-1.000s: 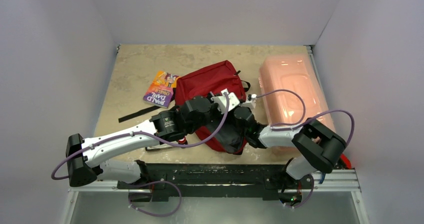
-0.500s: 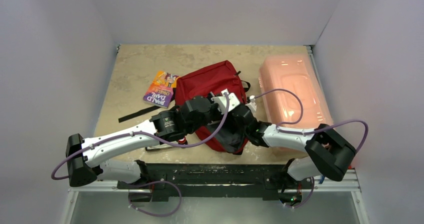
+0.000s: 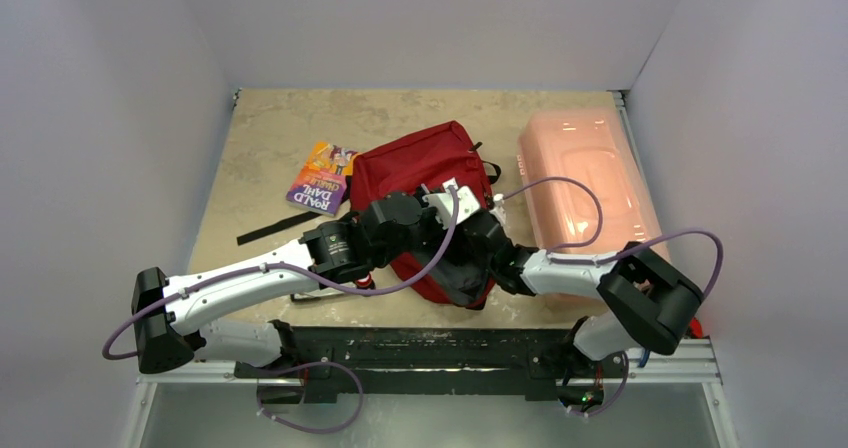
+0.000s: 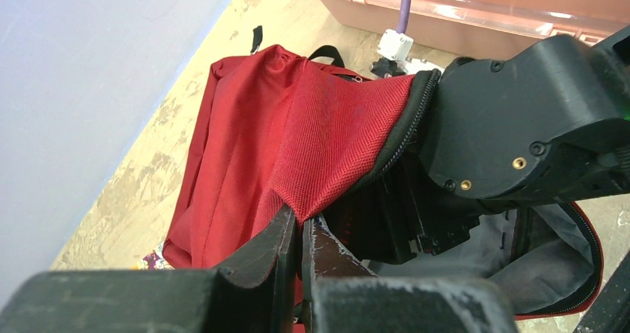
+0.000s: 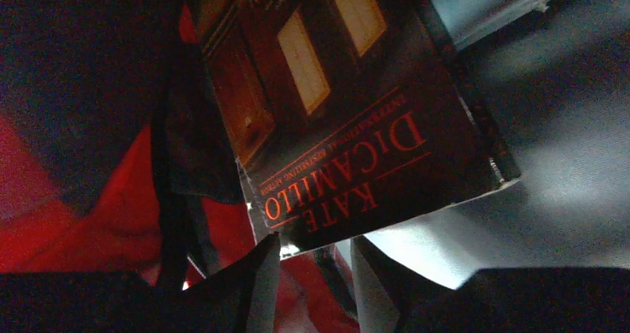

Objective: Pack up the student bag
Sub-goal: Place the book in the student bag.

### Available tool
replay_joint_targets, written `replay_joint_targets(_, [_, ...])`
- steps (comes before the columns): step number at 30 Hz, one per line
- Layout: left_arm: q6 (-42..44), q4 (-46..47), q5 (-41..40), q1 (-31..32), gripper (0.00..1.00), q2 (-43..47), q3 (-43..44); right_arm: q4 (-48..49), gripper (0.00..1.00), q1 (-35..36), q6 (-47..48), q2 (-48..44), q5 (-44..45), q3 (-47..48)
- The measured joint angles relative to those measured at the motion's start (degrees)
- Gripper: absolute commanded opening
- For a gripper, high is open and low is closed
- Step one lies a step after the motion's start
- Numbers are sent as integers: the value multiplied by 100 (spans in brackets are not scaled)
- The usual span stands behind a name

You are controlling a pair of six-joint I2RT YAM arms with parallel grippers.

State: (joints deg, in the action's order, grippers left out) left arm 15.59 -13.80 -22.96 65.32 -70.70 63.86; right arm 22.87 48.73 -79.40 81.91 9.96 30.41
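I'm watching the student bag lying mid-frame on the table, its mouth gaping toward the bottom edge. My left gripper is pinching its red flap tight and holding it up. My right gripper is sitting inside the bag, jaws apart, with a Kate DiCamillo book just past its tips. A pink box is lying to the right.

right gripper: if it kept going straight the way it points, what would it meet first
Most likely the Kate DiCamillo book, just ahead of the right gripper inside the student bag; depth is hard to judge.
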Motion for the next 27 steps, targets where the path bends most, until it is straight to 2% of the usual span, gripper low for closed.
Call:
replay_joint_targets(2, [2, -2, 4, 0, 0, 0, 0, 157, 33, 0, -81, 153, -2, 26])
replay_joint_targets(8, [7, 0, 2, 0, 0, 0, 0, 608, 28, 2, -361, 452, 299, 90])
replay_joint_targets(16, [7, 0, 4, 0, 0, 0, 0, 1272, 27, -247, -433, 1158, 914, 660])
replay_joint_targets(17, [7, 0, 4, 0, 0, 0, 0, 1357, 28, -308, -404, 1244, 931, 715])
replay_joint_targets(21, [7, 0, 4, 0, 0, 0, 0, 1429, 43, -455, -195, 1290, 966, 752])
replay_joint_targets(27, [15, 4, -7, 0, 0, 0, 0, 529, 68, -455, 234, 455, 916, 697])
